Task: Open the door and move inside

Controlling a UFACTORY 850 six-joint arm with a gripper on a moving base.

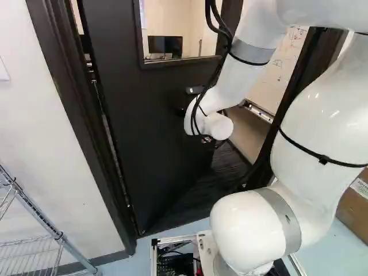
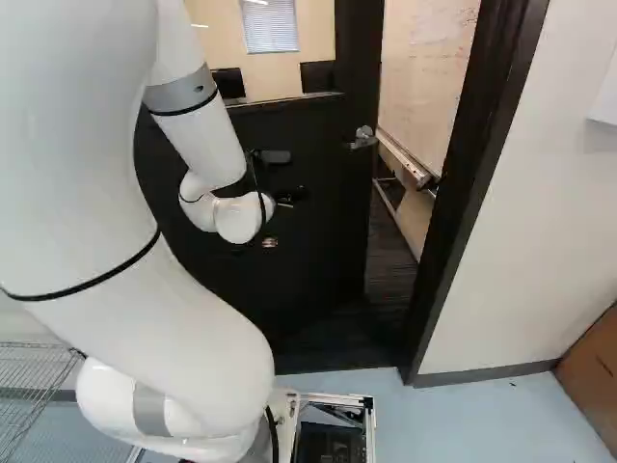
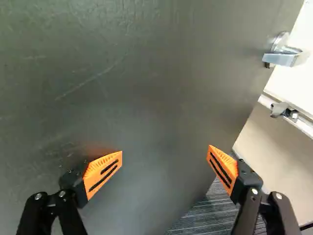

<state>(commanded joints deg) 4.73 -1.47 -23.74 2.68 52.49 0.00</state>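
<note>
"Where do the jaws stand?"

"The black gripper (image 3: 165,151) faces the dark door (image 3: 146,88), jaws spread wide with nothing clamped; whether a finger touches the panel cannot be told."

"And the handle?"

"The metal handle (image 3: 282,58) sits ahead of the jaws, out beyond the finger nearer the opening. With the door ajar from its frame (image 2: 463,183), the latch likely needs no grip; the placement suggests a push on the panel."
</note>
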